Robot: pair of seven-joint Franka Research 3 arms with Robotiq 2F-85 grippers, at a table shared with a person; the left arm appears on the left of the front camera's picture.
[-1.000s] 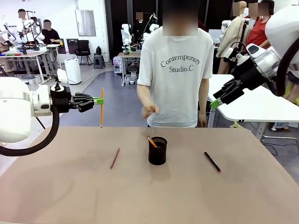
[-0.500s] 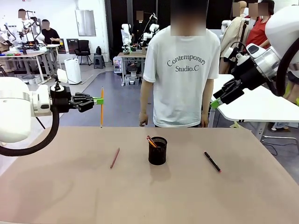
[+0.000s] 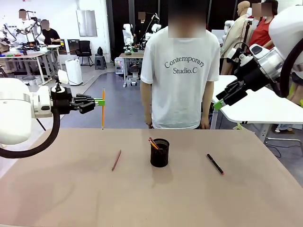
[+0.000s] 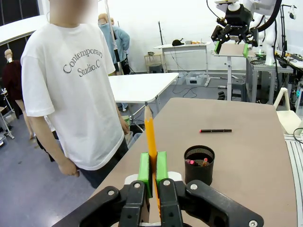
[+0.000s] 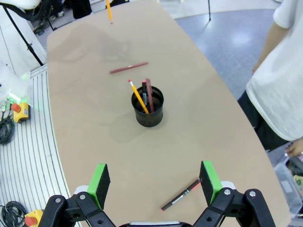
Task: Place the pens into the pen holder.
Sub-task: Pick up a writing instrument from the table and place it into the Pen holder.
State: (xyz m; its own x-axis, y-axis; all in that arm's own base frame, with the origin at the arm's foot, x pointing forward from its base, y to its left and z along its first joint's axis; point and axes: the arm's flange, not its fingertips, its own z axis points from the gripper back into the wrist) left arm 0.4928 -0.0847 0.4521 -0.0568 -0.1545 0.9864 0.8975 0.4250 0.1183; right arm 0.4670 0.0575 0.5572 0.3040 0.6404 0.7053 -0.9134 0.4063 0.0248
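My left gripper (image 3: 99, 102) is shut on a yellow-orange pen (image 3: 103, 109), held upright above the table's far left edge; in the left wrist view the green pads (image 4: 144, 168) clamp that pen (image 4: 151, 137). The black mesh pen holder (image 3: 159, 152) stands mid-table with a few pens sticking out. A reddish-brown pen (image 3: 116, 160) lies to its left, and a black pen with a red tip (image 3: 215, 163) to its right. My right gripper (image 3: 218, 105) hangs open high at the right; in its wrist view the gripper (image 5: 155, 182) looks down on the holder (image 5: 147, 108) and the black pen (image 5: 181, 195).
A person in a white T-shirt (image 3: 181, 71) stands at the far edge behind the holder, arms hanging at the sides. A white table (image 3: 255, 104) stands off to the right behind my right arm. The brown tabletop (image 3: 151, 198) is bare toward me.
The person's hand, earlier out over the table near the holder, has drawn back to the side. Both arms have stayed still.
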